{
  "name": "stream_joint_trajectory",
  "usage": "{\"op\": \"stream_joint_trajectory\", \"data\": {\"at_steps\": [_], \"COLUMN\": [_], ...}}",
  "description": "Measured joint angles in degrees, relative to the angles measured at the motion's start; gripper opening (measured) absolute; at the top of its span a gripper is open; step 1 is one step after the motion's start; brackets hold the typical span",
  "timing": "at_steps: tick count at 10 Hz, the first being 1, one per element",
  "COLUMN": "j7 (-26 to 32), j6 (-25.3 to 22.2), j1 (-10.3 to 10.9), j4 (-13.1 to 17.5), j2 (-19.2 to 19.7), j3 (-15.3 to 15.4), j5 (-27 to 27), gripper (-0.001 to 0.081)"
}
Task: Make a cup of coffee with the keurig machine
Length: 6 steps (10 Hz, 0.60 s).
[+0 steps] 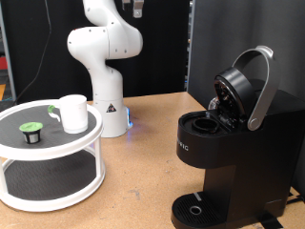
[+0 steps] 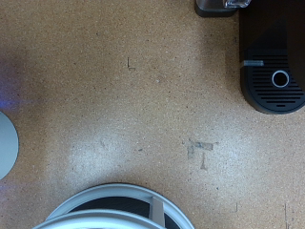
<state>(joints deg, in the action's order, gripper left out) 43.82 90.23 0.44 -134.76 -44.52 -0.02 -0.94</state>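
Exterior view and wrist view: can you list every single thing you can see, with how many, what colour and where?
keurig machine: one, matte black with a silver-grey handle, at the exterior view's right, its top hinged open; its drip tray also shows in the wrist view.
cup: one, white, on the top shelf of the round stand.
pod: one, dark with a green top, on the same shelf, beside the cup toward the exterior view's left, apart from it.
round stand: one, white, two tiers with dark shelves, at the exterior view's left.
table: one, brown wood-look, under everything.
robot arm: one, white, behind the stand; its upper part runs out of the picture.
gripper: partly visible at the exterior view's top edge.
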Motion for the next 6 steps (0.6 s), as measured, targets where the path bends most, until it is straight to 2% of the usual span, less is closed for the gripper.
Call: {"op": "stream_joint_trajectory", "data": {"at_steps": [2,4,6], "j7": [1.8,6.7,13.0], "j6": [1.4,3.1,2.9], "j1": [0.0,-0.1,-0.5], "j4": [-0.6,-1.8,-1.9], "j2": [-0.1,-0.7,-0.8], "j3": [-1.3,-5.8,-10.1], "j5": [-0.2,0.1,2.0], "gripper": [0.0807,0.0807,0.0807]}}
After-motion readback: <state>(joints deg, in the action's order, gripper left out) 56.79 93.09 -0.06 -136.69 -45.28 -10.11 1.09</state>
